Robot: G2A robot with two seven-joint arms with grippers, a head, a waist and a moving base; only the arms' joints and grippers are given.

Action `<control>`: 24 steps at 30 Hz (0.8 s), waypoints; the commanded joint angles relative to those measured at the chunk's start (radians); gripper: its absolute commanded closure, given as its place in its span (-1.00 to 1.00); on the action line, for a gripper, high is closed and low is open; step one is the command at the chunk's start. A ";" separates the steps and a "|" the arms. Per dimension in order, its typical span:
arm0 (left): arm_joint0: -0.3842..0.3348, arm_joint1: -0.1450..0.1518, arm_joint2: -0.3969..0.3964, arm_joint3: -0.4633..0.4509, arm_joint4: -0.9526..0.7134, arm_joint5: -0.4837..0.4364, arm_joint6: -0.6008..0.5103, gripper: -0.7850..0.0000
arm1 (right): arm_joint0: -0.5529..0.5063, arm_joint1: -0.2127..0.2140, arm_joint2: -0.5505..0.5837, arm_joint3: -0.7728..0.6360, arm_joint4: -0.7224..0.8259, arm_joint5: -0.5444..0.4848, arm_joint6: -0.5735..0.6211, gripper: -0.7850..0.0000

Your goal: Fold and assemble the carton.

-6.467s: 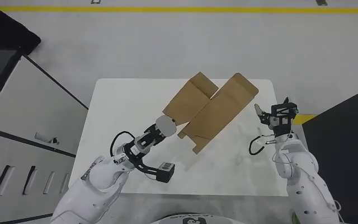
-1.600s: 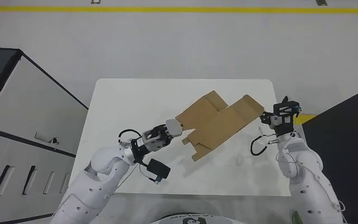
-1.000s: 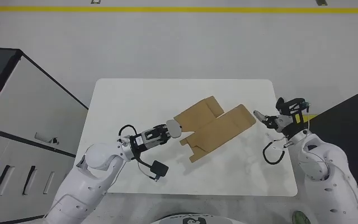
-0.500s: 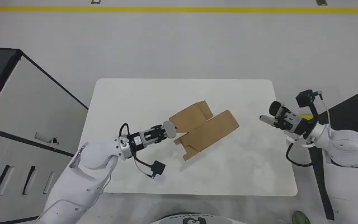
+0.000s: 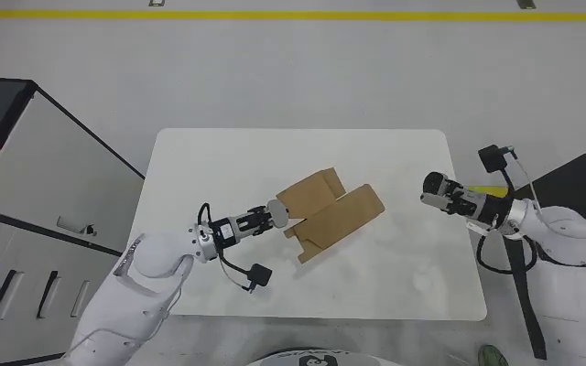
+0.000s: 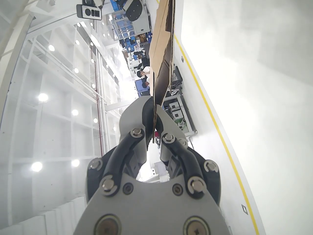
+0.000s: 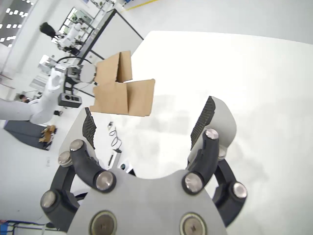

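1. My left gripper is clamped on a corner of the flattened carton, over the middle of the table.
2. My left wrist view catches the carton edge-on, its far end cut off.
3. My right gripper hangs spread wide and empty, well apart from the carton.

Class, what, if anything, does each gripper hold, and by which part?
The left gripper pinches the cardboard carton by the edge of the end nearest that arm. The right gripper is open, holding nothing.
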 commanded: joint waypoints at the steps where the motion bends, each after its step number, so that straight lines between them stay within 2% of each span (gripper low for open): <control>1: -0.001 0.001 0.006 0.000 -0.003 -0.005 0.022 1.00 | 0.025 0.010 -0.022 0.002 0.092 0.072 0.073 -1.00; 8: -0.006 0.004 0.020 0.007 -0.022 -0.018 0.042 1.00 | 0.129 0.038 -0.119 0.068 0.306 0.256 0.257 -1.00; 18: -0.006 0.005 0.019 0.006 -0.029 -0.019 0.036 1.00 | 0.135 0.039 -0.126 0.075 0.319 0.263 0.255 -1.00; 24: -0.018 0.003 0.035 0.015 -0.110 -0.001 0.064 1.00 | 0.151 0.038 -0.184 0.085 0.373 0.296 0.265 -1.00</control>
